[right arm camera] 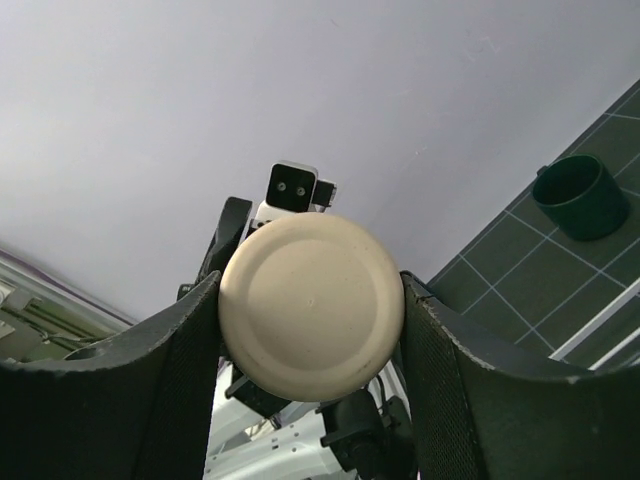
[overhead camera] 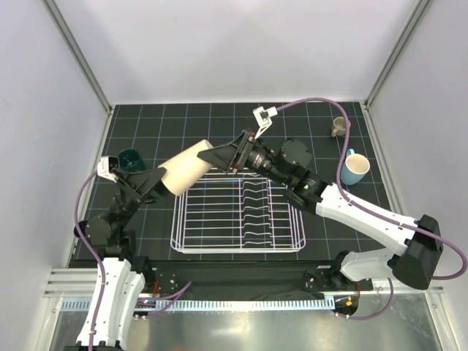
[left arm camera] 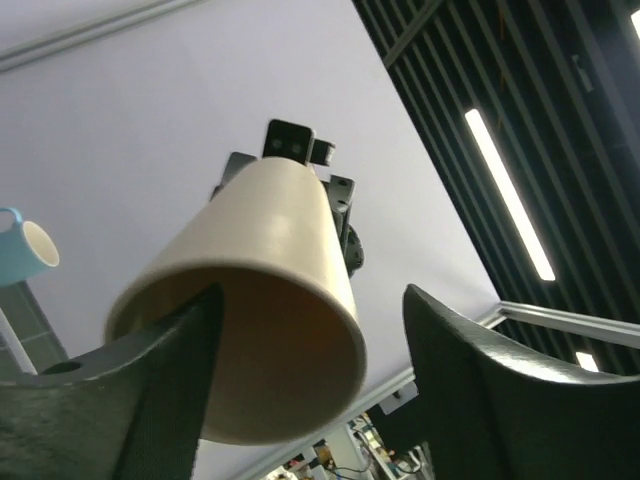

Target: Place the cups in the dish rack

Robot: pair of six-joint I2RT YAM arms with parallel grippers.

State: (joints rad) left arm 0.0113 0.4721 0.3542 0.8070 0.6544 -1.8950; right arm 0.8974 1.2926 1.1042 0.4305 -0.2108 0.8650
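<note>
The beige handleless cup [overhead camera: 186, 170] hangs on its side in the air above the far left corner of the white wire dish rack [overhead camera: 175, 238]. My right gripper [overhead camera: 219, 155] is shut on its narrow base [right arm camera: 312, 305], one finger on each side. My left gripper [overhead camera: 162, 179] is open at the cup's mouth [left arm camera: 260, 260]: one finger is inside the rim, the other stands apart outside. A dark teal mug [overhead camera: 131, 159] stands at the left and shows in the right wrist view [right arm camera: 580, 195]. A light blue mug [overhead camera: 356, 168] and a small tan mug [overhead camera: 339, 126] stand at the right.
The dark gridded mat [overhead camera: 219, 117] lies under everything. White walls close in the back and both sides. The right arm's purple cable [overhead camera: 344, 139] loops over the tan and light blue mugs. The light blue mug also shows in the left wrist view [left arm camera: 22, 250].
</note>
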